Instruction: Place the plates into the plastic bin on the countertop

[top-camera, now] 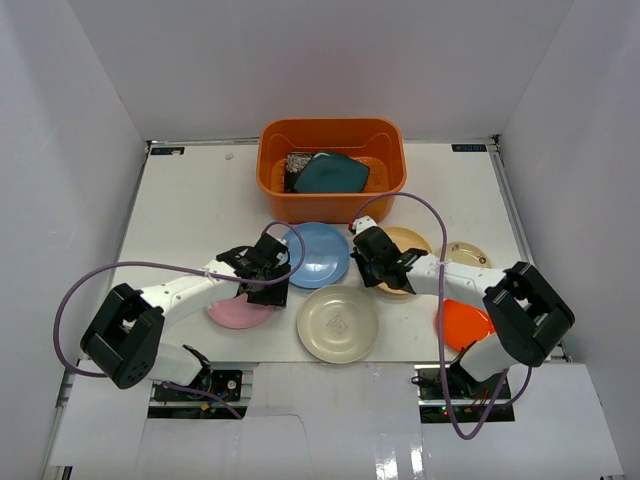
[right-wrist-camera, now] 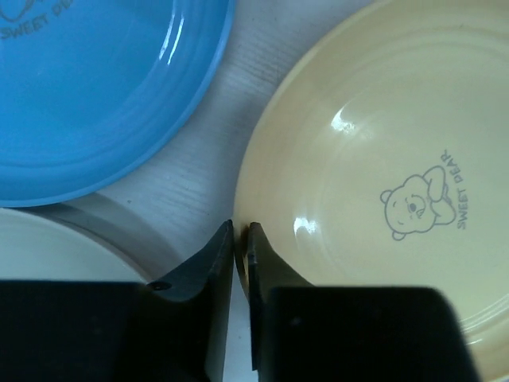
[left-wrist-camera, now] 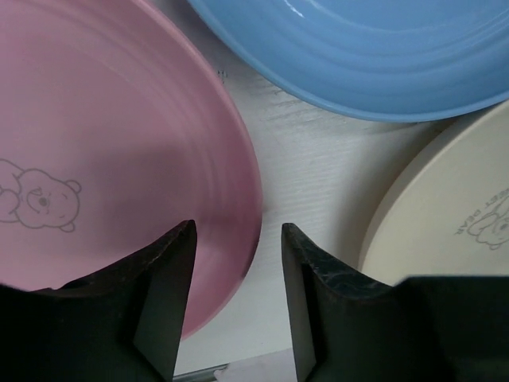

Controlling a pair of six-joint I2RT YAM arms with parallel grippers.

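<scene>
Scanning from the left, we find the left gripper (left-wrist-camera: 235, 298) parted astride the rim of the pink plate (left-wrist-camera: 95, 159), lying near left. The right gripper (right-wrist-camera: 240, 255) pinches the tan plate (right-wrist-camera: 358, 199) rim, right of centre. We judge both light, stiff, slick: grip rims.

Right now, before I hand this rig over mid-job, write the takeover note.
Left gripper: jaws open, straddling the pink plate rim, not gripping.
Right gripper: jaws nearly shut, apparently pinching the tan plate rim.
Done: dark teal plate lies in the orange bin.
Left: pink and tan, plus light blue plate, cream plate, orange plate and small beige plate, all on the countertop.
</scene>
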